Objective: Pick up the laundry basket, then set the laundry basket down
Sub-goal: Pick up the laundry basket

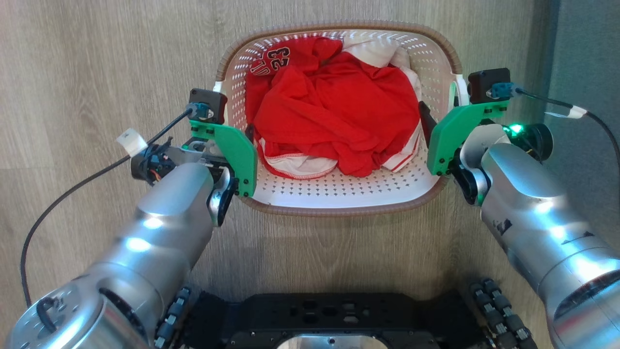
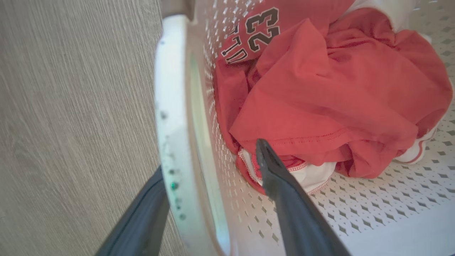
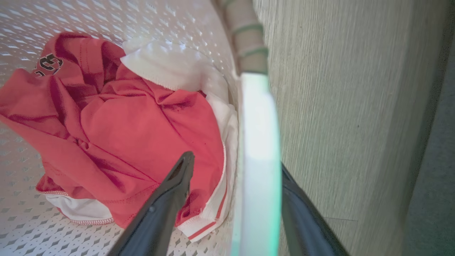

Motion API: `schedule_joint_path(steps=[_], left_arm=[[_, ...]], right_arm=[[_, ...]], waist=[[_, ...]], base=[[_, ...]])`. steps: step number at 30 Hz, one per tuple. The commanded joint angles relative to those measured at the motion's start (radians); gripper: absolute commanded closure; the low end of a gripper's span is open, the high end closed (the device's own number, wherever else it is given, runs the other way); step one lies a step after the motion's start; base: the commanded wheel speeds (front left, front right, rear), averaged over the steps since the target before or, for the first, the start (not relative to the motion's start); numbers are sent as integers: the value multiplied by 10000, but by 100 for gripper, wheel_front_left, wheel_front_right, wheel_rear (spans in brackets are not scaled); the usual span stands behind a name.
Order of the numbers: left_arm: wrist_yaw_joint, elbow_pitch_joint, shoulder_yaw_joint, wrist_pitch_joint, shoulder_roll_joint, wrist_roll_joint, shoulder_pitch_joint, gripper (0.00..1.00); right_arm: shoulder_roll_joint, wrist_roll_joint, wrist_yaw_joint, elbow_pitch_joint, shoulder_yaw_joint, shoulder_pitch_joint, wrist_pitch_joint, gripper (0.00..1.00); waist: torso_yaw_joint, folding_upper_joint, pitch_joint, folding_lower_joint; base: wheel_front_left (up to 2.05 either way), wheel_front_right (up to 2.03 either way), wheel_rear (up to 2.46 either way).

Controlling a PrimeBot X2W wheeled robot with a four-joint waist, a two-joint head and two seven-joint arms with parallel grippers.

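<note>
laundry basket (image 1: 334,191) sits on the wood floor (image 1: 97,72) right in front of the robot, red jersey (image 1: 334,111) heaped inside. left gripper (image 2: 209,158) and right gripper (image 3: 236,161) both gape wide open, holding nothing, each with 1 finger inside and 1 outside a white side handle (image 2: 170,117). guessing that's so closing both lifts it level.

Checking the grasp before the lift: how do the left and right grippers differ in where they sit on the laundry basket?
The left gripper straddles the laundry basket's left handle; the right gripper straddles the right handle. In the head view, the right gripper sits slightly farther forward than the left. Both are open, with one finger inside the wall and one outside.
</note>
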Motion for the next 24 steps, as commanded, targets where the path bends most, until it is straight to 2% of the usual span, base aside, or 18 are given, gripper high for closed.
schedule_joint_path(steps=[1, 17, 18, 19, 20, 24], left_arm=[[3, 17, -3, 14, 179, -80, -21, 0], [129, -105, -882, -44, 179, -911, -337, 0], [102, -112, -932, -15, 179, -964, -339, 41], [86, -115, -984, -4, 179, -1003, -346, 74], [78, -116, -1033, 2, 179, -1041, -351, 100], [51, -121, -1195, 33, 179, -1190, -364, 100]], right_arm=[[40, 115, 58, -6, 170, 323, 24, 0], [-99, 985, 58, 163, 916, 71, -56, 0], [-103, 1035, 58, 162, 974, 74, -17, 53], [-119, 1039, 58, 136, 1072, 67, -14, 100], [-135, 1071, 58, 118, 1142, 66, -20, 100], [-188, 1262, 58, 74, 1342, 61, -50, 100]], waist=[[5, -1, 33, 0], [50, -1, 342, 0], [55, -1, 348, 0], [63, -1, 353, 0], [70, -1, 356, 0], [104, -1, 353, 0]], base=[[0, 0, 0], [0, 0, 0], [0, 0, 0], [0, 0, 0], [0, 0, 0], [0, 0, 0]])
